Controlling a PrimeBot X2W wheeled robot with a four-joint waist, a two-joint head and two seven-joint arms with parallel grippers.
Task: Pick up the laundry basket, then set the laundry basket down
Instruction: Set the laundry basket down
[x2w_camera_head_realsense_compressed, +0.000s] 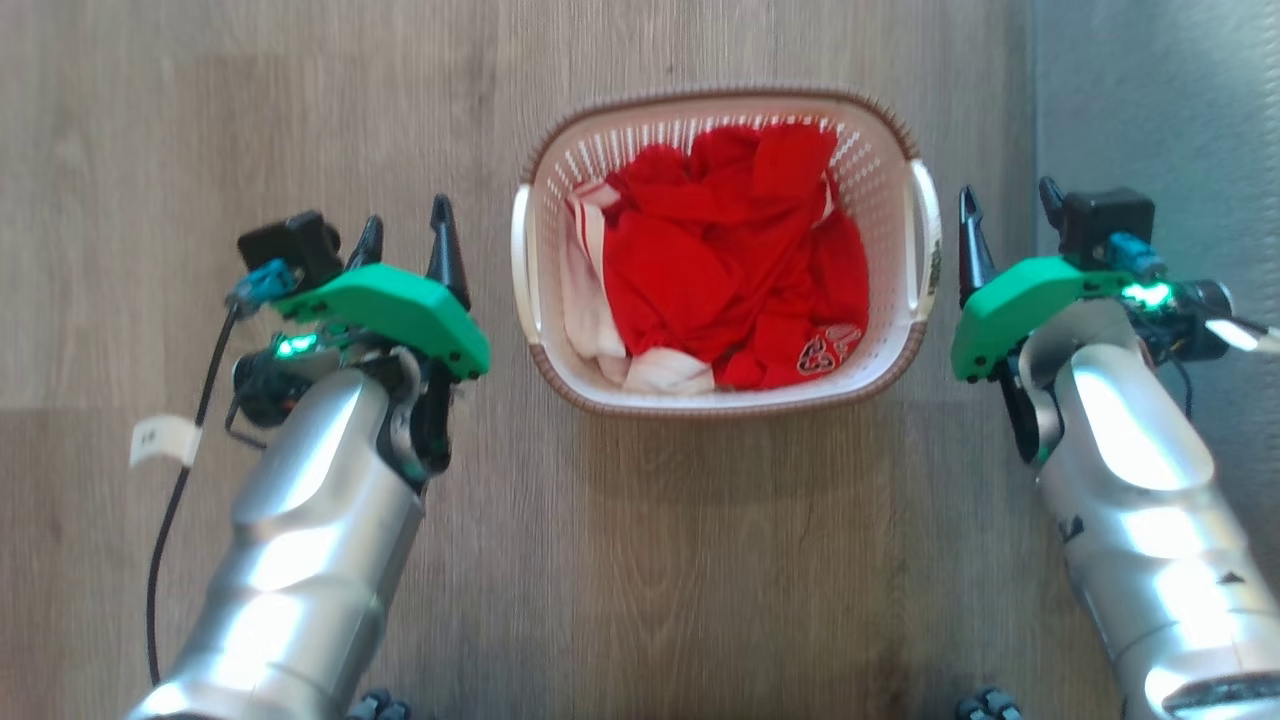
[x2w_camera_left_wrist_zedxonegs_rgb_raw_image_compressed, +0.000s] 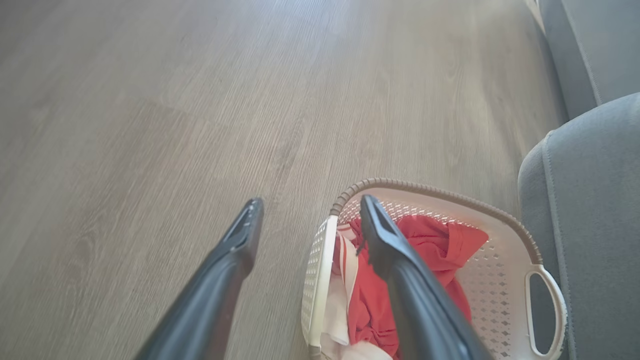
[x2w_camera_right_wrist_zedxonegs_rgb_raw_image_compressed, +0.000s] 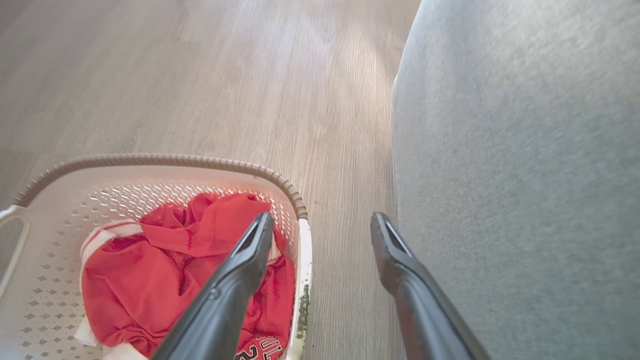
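Note:
The laundry basket, white perforated plastic with a brown woven-look rim, stands on the wood floor and holds red and white clothes. My left gripper is open, hovering just left of the basket's left handle without touching it. In the left wrist view the left gripper straddles the basket's near rim by sight. My right gripper is open beside the right handle, also apart from it. The right wrist view has the right gripper over the basket's edge.
Grey upholstered furniture runs along the right, close behind my right gripper; it also appears as grey upholstery and a grey cushion. Wood floor stretches left and ahead. A black cable with a white tag hangs from my left arm.

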